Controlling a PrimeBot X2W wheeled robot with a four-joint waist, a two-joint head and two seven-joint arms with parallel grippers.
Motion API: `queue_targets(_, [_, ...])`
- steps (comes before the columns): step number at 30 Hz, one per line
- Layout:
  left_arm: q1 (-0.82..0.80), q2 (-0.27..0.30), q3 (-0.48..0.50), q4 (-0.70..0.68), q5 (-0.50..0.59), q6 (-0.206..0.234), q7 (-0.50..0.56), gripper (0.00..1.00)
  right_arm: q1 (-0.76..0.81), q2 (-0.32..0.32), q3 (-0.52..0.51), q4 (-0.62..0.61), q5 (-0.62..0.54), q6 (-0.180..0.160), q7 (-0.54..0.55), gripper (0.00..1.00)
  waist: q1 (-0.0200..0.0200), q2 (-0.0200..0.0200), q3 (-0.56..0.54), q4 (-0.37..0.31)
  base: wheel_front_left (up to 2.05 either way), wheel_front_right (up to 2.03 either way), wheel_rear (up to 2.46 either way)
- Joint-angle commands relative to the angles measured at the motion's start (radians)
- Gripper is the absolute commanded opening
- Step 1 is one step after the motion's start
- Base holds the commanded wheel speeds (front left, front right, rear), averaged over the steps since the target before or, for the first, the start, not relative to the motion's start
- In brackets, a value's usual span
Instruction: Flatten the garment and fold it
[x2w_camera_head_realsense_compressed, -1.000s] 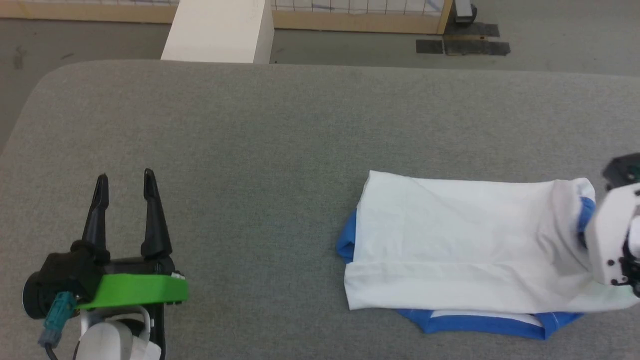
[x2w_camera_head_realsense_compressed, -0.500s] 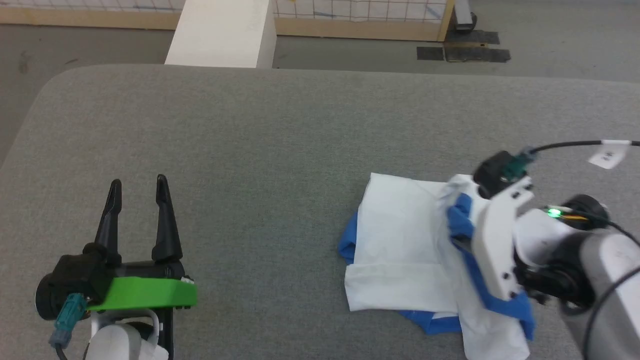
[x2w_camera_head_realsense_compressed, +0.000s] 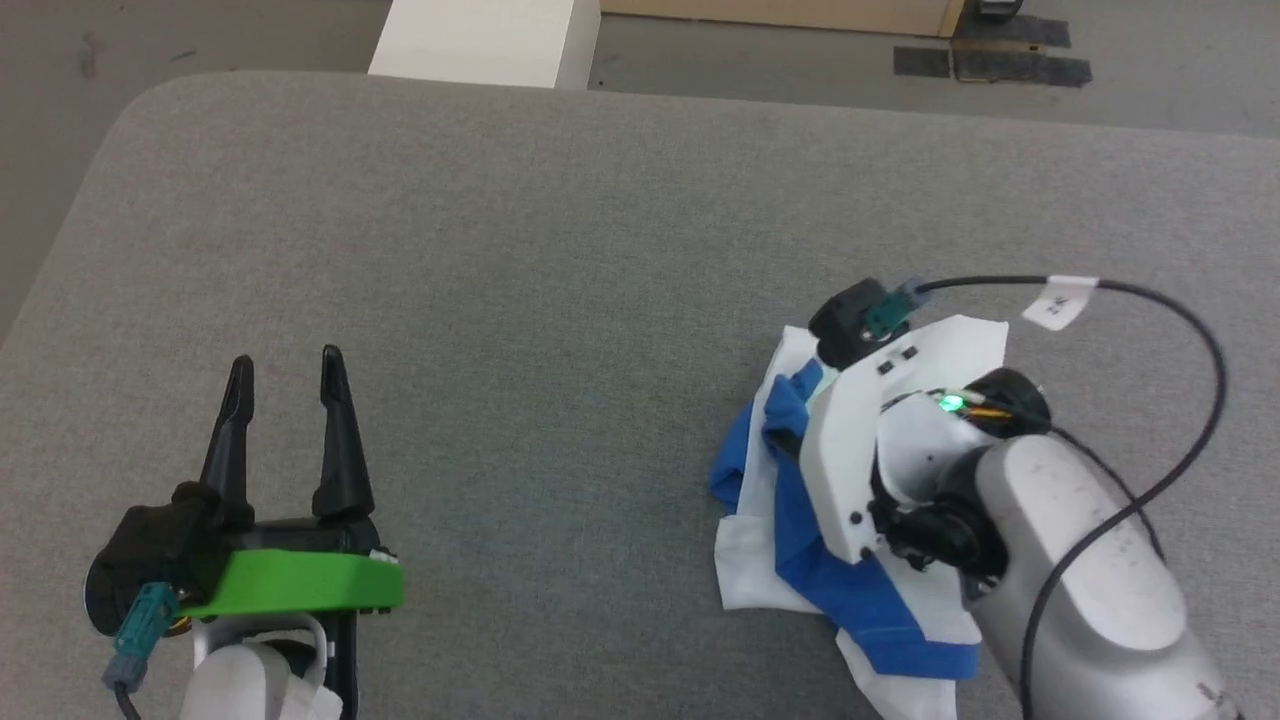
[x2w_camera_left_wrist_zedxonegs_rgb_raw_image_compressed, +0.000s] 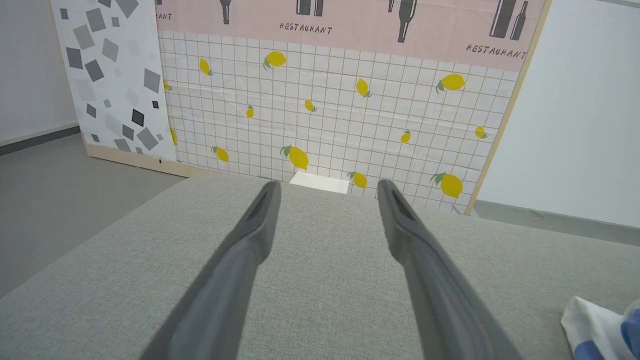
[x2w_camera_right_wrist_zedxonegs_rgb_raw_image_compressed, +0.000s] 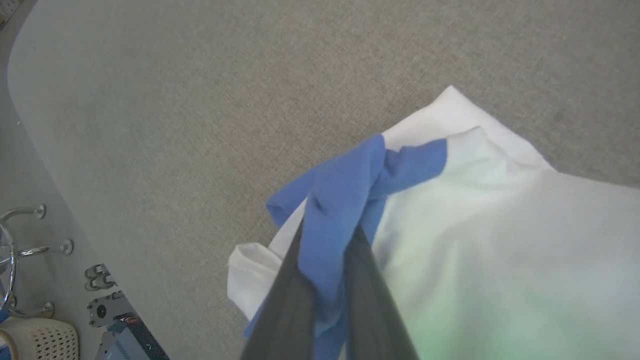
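Head view, item one: where is the garment (x2w_camera_head_realsense_compressed: 800, 540)? (Inspector)

On the grey table (x2w_camera_head_realsense_compressed: 500, 250), right and near side. It lies bunched, not flat: white cloth lowest, a blue sleeve draped across it. (Assistant)

State of the right gripper? (Inspector)

Clamped on the garment. In the right wrist view the right gripper (x2w_camera_right_wrist_zedxonegs_rgb_raw_image_compressed: 327, 250) has blue fabric pinched between its two fingers (x2w_camera_right_wrist_zedxonegs_rgb_raw_image_compressed: 280, 310) and spilling over their tips, with white cloth spread to one side. In the head view its white mount covers the fingers, so the grip cannot be read there. (Assistant)

Left gripper? (Inspector)

The left gripper (x2w_camera_head_realsense_compressed: 285, 362) sits at the near left, jaws apart, nothing between them, well apart from the garment. The left wrist view agrees: fingers spread over bare table, a garment edge in the lower corner. The fingers do not touch the table. (Assistant)

Surroundings? (Inspector)

A white block (x2w_camera_head_realsense_compressed: 485, 40) stands beyond the table's far edge. A lemon-print panel (x2w_camera_left_wrist_zedxonegs_rgb_raw_image_compressed: 325, 100) stands behind it. A black cable (x2w_camera_head_realsense_compressed: 1180, 330) loops over the right arm. (Assistant)
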Motion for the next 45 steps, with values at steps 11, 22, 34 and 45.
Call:
queue_targets(11, [-0.024,-0.003,-0.012,0.012,-0.006,0.010,-0.004,1.00,-0.034,0.074,0.046,0.185,-0.012,-0.001,-0.179,1.00,-0.0001,0.0000,-0.006,-0.007,0.00,0.00,0.00])
queue_targets(22, [0.013,-0.003,0.006,0.016,0.020,-0.006,-0.004,1.00,-0.045,0.066,-0.015,0.037,0.031,-0.001,-0.326,1.00,-0.0001,0.0000,-0.094,-0.065,0.00,0.00,0.00])
queue_targets(34, [0.023,-0.003,0.011,0.008,0.041,0.000,-0.004,1.00,0.226,0.024,-0.226,-0.146,-0.214,-0.001,-0.223,1.00,-0.0001,0.0000,-0.090,-0.107,0.00,0.00,0.00])
queue_targets(45, [-0.009,-0.003,-0.012,0.014,0.029,0.004,-0.004,1.00,0.269,0.073,-0.262,-0.049,-0.342,-0.001,-0.160,1.00,-0.0001,0.0000,-0.026,-0.070,0.00,0.00,0.00])
